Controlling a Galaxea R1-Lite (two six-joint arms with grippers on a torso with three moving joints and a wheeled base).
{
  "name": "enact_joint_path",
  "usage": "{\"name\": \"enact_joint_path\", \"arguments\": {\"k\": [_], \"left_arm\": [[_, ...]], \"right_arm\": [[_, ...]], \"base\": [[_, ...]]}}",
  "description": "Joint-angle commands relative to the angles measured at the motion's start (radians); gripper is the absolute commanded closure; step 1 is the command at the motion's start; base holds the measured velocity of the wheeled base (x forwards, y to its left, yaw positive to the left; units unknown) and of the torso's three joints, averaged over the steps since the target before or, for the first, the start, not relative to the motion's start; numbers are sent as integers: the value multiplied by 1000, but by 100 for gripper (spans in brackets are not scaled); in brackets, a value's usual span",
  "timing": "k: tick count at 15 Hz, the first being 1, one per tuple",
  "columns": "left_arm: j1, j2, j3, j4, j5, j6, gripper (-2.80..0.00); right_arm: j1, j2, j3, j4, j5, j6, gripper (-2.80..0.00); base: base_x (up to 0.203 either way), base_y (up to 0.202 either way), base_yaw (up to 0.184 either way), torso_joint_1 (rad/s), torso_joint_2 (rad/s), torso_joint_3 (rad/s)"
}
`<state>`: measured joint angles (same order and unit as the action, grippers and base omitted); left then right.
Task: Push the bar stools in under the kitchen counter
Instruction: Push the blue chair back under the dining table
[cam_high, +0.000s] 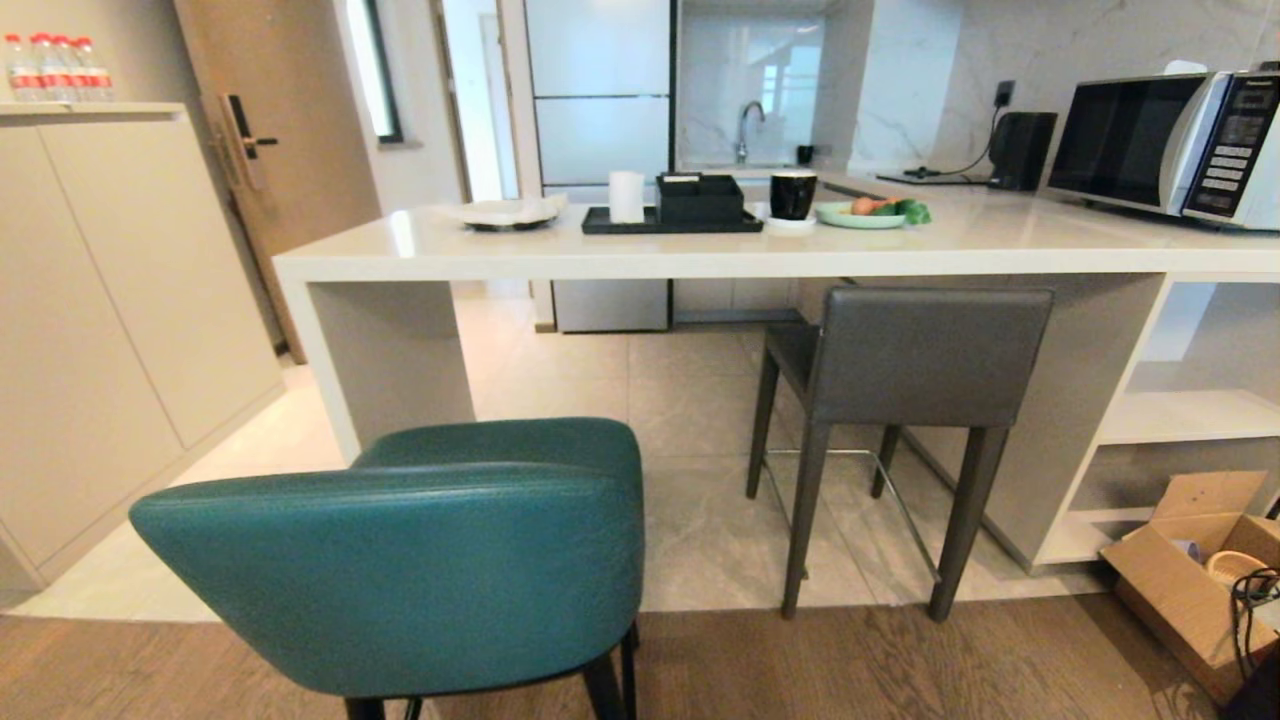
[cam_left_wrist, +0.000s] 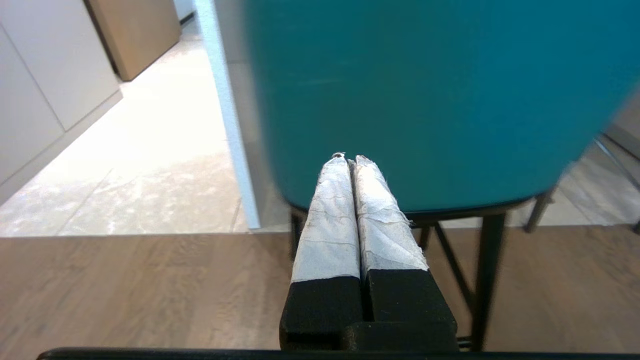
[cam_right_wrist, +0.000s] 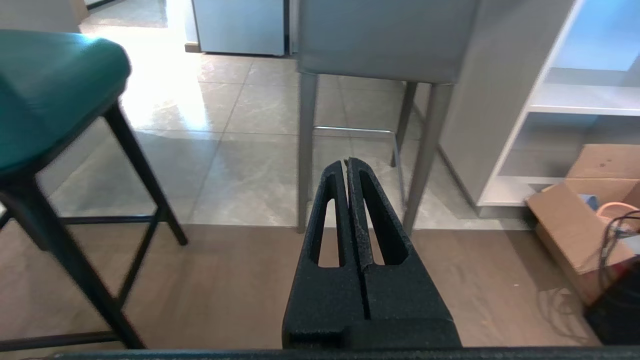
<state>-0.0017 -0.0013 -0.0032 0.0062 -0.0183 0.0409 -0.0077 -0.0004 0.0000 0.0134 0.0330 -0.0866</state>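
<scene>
1. Under the right half of the kitchen counter (cam_high: 700, 255), the dark-grey stool (cam_high: 925, 350) stands partly tucked in: its seat reaches beneath the slab, its boxy back is just below the counter's front edge, and its rear legs sit at the seam where tile meets wood floor.
2. Nearer the camera, on the left, the teal stool (cam_high: 430, 560) stands well clear of the counter, its rounded back turned to the robot and its thin black legs on the wood floor; the counter's slab side leg (cam_high: 385, 360) lies beyond it.
3. Neither arm shows in the head view.
4. The left gripper (cam_left_wrist: 349, 159) has its white-wrapped fingers (cam_left_wrist: 327, 220) pressed together, gripping nothing. It points at the lower back of the teal stool; contact cannot be judged from this view.
5. The right gripper (cam_right_wrist: 347, 164) is likewise fully closed and empty, its black fingers (cam_right_wrist: 380, 220) meeting at the tips. It hangs over the wood floor, aimed at the grey stool's legs and apart from them.
6. On the countertop sit a black tray (cam_high: 670, 222), a dark mug (cam_high: 793, 193), a green plate of food (cam_high: 862, 214) and, at the far right, a microwave (cam_high: 1170, 145).
7. An open cardboard box (cam_high: 1190, 570) rests on the floor at the right, beside the white shelving (cam_high: 1190, 415).
</scene>
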Motion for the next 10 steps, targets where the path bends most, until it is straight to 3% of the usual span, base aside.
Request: {"name": "enact_joint_path", "arguments": {"k": [1,10], "left_arm": [[0,1,0,0,0,1,0],[0,1,2,-2,0,1,0]], "right_arm": [[0,0,0,0,-1,-1,0],[0,0,0,2,-2,-1,0]], "base": [[0,198,-3,7,-2,2],[0,188,-1,0,3,4]]}}
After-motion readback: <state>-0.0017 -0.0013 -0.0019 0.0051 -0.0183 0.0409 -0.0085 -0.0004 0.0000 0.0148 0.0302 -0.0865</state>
